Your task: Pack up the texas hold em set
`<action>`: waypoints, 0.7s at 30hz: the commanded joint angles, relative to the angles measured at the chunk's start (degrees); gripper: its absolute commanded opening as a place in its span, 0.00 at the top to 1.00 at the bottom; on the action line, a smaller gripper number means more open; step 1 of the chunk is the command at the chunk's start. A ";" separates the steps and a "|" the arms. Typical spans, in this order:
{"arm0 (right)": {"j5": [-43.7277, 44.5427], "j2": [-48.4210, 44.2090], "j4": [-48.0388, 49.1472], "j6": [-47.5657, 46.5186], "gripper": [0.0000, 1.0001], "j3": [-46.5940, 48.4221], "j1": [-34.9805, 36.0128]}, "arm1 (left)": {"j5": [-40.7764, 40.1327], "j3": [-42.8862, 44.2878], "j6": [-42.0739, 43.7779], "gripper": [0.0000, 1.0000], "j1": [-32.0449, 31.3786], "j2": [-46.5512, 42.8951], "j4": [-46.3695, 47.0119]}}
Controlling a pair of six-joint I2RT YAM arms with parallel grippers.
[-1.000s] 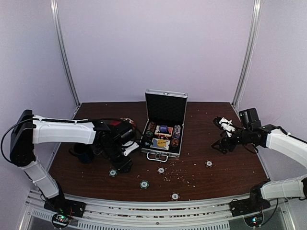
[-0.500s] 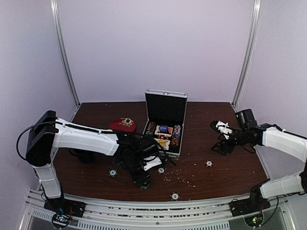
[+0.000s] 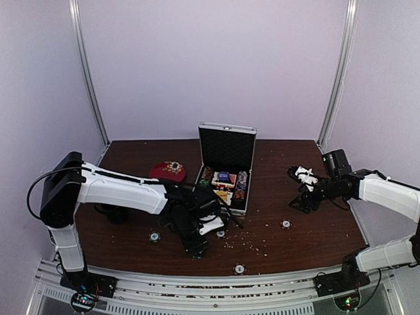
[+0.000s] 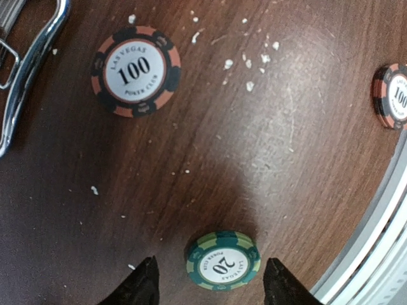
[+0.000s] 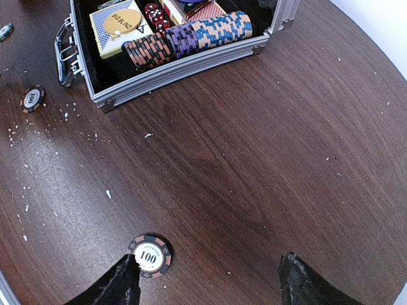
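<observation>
The left claw (image 4: 212, 279) is low over the tabletop (image 4: 210, 159), and its two fingers are spread wide. A green chip (image 4: 222, 260) marked 20 lies flat between the fingertips (image 4: 145, 283). It is close to one tip and has a clear gap to the other, so it is not gripped. Farther from this claw, an orange chip (image 4: 135, 70) marked 100 lies near the metal handle (image 4: 35, 63) of the case. A second orange chip (image 4: 393, 95) lies at the tabletop edge beside the rail (image 4: 375, 254).

The right claw (image 5: 208, 267) is also wide open and holds nothing. It hangs over bare wood on the right part of the tabletop, well apart from the case (image 5: 178, 60). A third chip (image 5: 149, 255), also marked 100, lies just beside one of its fingertips (image 5: 124, 279), at the side of the opening and not in its middle.

The case stands open in the middle of the tabletop with its lid (image 3: 227, 147) upright. Inside it are rows of chips (image 5: 191, 38), red dice (image 5: 154, 13) and a gold disc (image 5: 124, 20) reading BIG BLIND. A red plate (image 3: 167, 170) lies to the left of the case.
</observation>
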 commanded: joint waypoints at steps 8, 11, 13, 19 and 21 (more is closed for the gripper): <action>-1.09 -0.42 -0.69 -0.74 0.25 1.69 0.15 | -2.50 2.19 1.20 0.44 -0.97 4.04 -2.04; -1.09 -0.27 -0.81 -0.79 0.25 1.81 0.10 | -2.39 2.20 1.21 0.47 -0.97 4.31 -2.39; -1.14 -0.28 -0.77 -0.86 0.25 1.79 0.06 | -2.44 2.24 1.35 0.48 -0.98 4.45 -2.96; -1.09 0.23 -1.06 -0.96 0.25 1.98 0.15 | -3.32 2.02 1.44 0.47 -1.21 4.18 -4.26; -1.02 0.28 -1.07 -0.95 0.25 2.06 0.17 | -3.64 2.17 1.47 0.48 -1.47 4.44 -4.55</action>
